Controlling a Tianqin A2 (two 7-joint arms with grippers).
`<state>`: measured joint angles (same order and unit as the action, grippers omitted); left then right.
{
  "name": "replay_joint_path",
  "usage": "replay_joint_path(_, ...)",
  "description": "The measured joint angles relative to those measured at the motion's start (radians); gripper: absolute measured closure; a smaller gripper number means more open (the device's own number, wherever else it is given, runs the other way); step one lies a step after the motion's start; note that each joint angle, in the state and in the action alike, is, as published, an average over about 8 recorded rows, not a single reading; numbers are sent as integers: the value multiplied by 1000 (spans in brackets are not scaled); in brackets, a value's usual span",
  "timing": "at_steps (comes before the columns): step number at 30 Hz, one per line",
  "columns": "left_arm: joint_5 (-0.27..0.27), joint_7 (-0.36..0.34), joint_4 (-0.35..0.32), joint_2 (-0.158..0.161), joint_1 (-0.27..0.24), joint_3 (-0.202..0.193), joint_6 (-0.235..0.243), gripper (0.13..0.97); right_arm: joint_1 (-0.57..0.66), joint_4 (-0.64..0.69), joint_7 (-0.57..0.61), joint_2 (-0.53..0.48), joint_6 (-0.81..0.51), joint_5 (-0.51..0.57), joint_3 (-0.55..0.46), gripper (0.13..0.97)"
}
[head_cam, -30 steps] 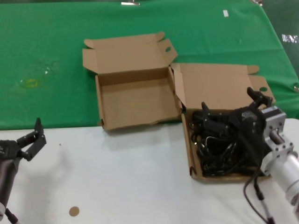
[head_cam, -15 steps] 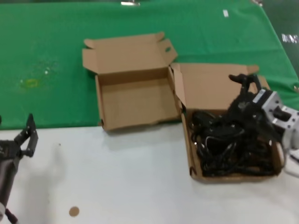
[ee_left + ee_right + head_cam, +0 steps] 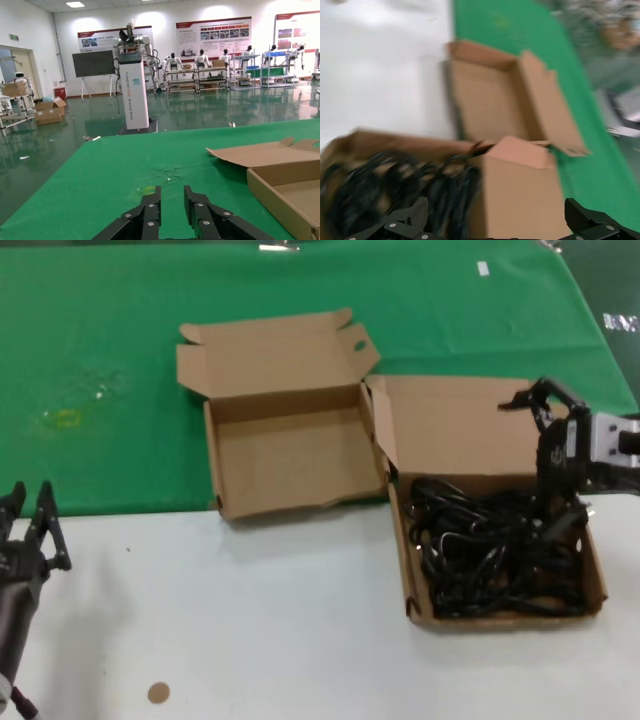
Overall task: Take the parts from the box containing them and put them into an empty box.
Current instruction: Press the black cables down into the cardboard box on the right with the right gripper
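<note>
Since half a second ago the right gripper has turned above the pile and drawn back toward the right edge of the tabletop; it now hangs over the right side of the box containing the parts, fingers spread wide with nothing between them. The parts lie as a black tangle inside that box, near the tabletop's front right. The left gripper has stayed nearly in place while closing its fingers.

The empty box sits just beside the full one, on the green cloth.

The left wrist view alone shows the left gripper nearly closed and holding nothing. The right wrist view, blurred, shows both boxes from the side, with the cords below the wide-open right gripper.
</note>
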<state>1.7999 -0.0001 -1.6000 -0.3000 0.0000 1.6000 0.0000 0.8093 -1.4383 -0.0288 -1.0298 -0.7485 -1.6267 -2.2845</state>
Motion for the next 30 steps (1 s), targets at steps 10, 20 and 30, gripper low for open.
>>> replay_joint_path(10,0,0,0,0,0,0,0,904,93,45,102,56,-310,133,10,129)
replay_joint_path(20,0,0,0,0,0,0,0,945,84,96,105,118,-430,227,45,141)
replay_joint_path(30,0,0,0,0,0,0,0,945,68,138,117,156,-470,276,85,223)
